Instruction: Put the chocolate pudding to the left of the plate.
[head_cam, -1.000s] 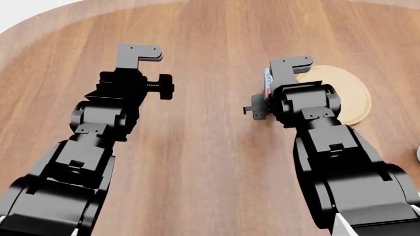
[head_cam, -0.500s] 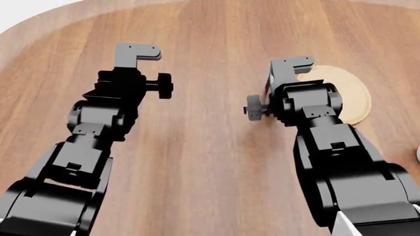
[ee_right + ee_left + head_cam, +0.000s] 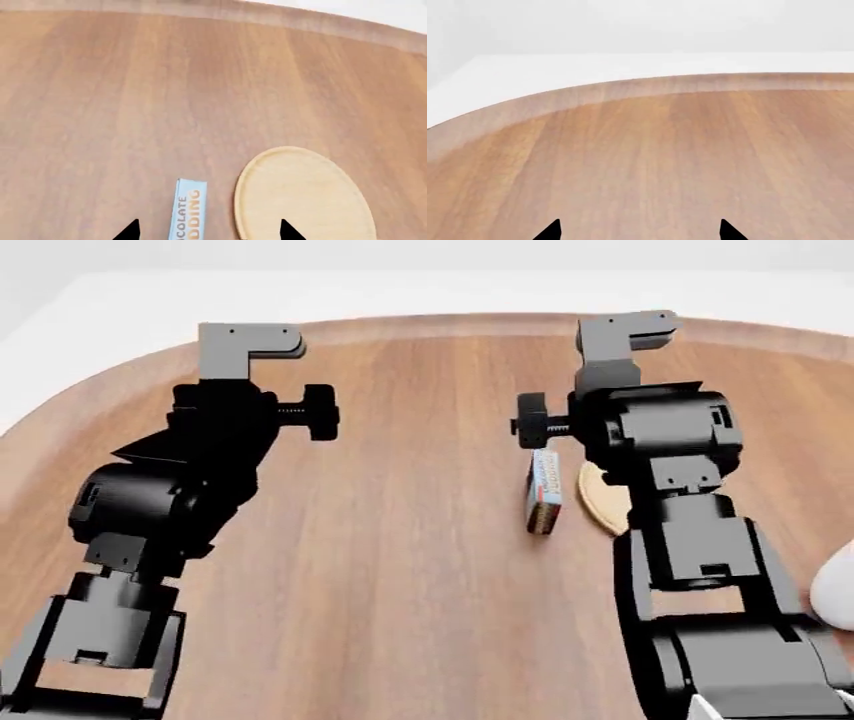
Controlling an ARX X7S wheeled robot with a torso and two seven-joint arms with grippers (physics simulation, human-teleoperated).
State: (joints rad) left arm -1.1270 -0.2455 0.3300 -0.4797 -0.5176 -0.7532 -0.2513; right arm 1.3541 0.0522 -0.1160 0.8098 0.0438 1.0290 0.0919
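Bright, even, nearly shadowless, sharp renders

plate [image 3: 597,502] mostly hidden behind right arm, chocolate pudding [image 3: 186,210] cut off by frame edge in right wrist view

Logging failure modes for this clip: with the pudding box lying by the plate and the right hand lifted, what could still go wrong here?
1. The small blue-white chocolate pudding box lies close beside the round light-tan wooden plate with only a narrow gap; a nudge could push it onto the rim.
2. The right hand hangs open right above the box, so dropping back down could knock it out of place.
3. A white object sits at the right arm's side; a wide retreat might clip it.
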